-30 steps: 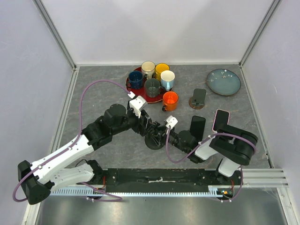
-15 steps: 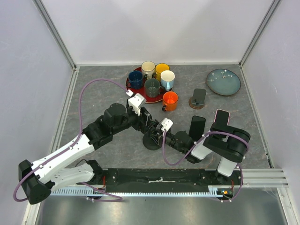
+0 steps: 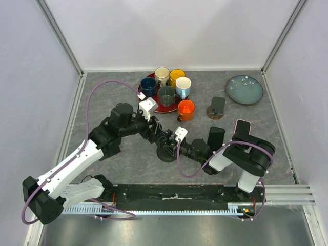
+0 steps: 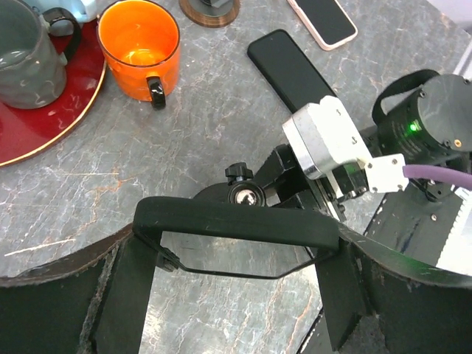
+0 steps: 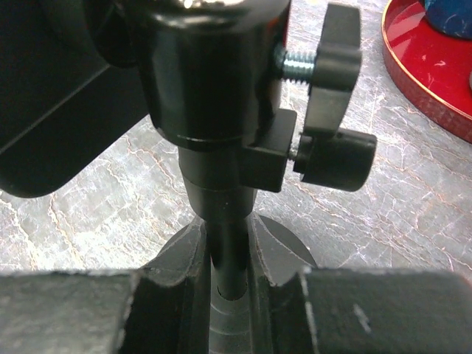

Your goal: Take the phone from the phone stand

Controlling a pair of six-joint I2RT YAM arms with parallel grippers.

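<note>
Work surface: a grey marbled table [image 3: 102,102], enclosed by plain pale walls [image 3: 179,31] at the rear and on both sides; metal rails [image 3: 57,33] run up the rear corners.

The phone stand [image 3: 166,154] rests on its round base near the front centre of the table; the phone [image 4: 236,223], black and seen edge-on from the left wrist, sits at the head of the stand, just above the ball joint.

Left gripper [image 4: 237,247]: jaws wide, one finger [image 4: 136,295] against each end of the phone.

Right gripper [image 5: 225,284]: jaws narrow, clamped on the stand's thin stem just above the base.

Behind the stand: a red tray [image 4: 40,122] carrying cups; an orange cup [image 3: 186,109] on the table just beside the tray.

Right of the stand: a second black phone [image 3: 216,137] and a pink-edged phone [image 3: 241,130], both lying flat; a small round holder [image 3: 215,110] beyond them; a blue plate [image 3: 244,89] at the rear right.
</note>
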